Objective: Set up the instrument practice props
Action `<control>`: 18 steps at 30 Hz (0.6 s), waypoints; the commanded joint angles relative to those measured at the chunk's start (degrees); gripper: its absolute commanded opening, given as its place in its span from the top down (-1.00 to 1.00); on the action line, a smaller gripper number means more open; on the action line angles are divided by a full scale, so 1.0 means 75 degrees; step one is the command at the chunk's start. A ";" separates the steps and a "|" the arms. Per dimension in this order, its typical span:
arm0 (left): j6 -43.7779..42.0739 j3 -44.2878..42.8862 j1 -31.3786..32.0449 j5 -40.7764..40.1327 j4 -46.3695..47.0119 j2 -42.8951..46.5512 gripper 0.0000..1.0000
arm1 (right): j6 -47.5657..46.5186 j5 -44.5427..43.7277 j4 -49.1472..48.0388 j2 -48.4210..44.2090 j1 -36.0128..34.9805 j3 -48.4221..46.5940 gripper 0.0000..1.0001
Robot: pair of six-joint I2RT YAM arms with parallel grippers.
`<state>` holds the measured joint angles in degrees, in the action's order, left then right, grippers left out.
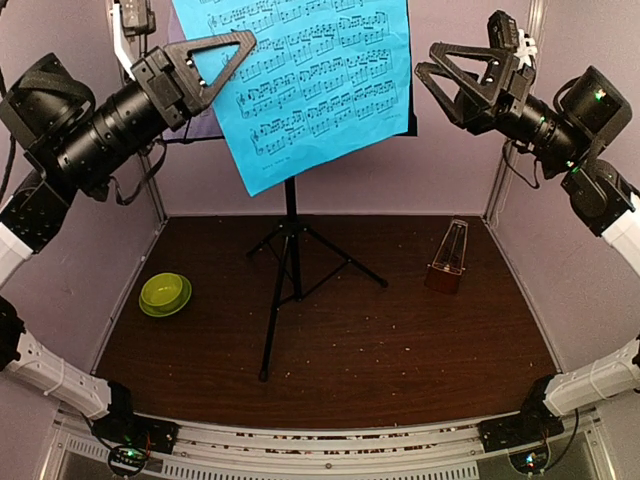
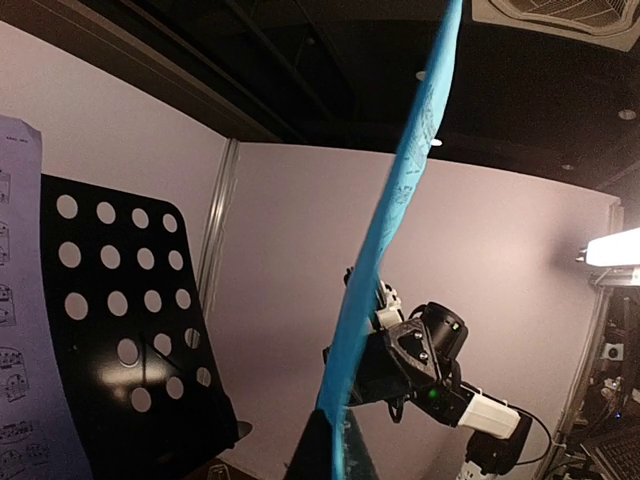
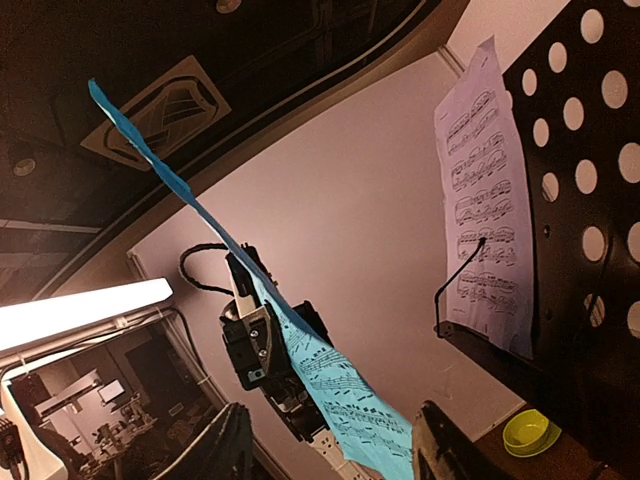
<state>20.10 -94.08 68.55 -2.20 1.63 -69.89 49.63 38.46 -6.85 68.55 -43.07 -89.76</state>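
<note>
Top external view: left pincer (image 1: 245, 42) pinching cyan sheet (image 1: 300, 70) by left edge, in front of music stand (image 1: 291, 230) desk, likely to go beside lilac sheet (image 3: 485, 200). Right pincer (image 1: 425, 65) spread, not gripping. Metronome (image 1: 448, 258) on counter (image 1: 350, 340), right of stand.

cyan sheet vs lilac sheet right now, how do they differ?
Colour: the cyan sheet is bright blue, the lilac sheet is pale. Support: the cyan sheet hangs in the air, pinched by the left claw; the lilac sheet sits on the stand's perforated desk. Shape: the cyan sheet bows along its length, the lilac sheet lies nearly flat. Both carry printed music staves.
</note>
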 commanded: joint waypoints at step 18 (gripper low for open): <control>0.0626 -0.4311 -0.2293 0.0091 -0.4925 -0.1573 1.00 | -0.2129 -0.2962 0.4558 0.0715 0.1002 -0.2578 -0.15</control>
<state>24.80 -122.21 53.87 -2.72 -28.10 -80.77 36.99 19.38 21.21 71.26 -35.16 -105.73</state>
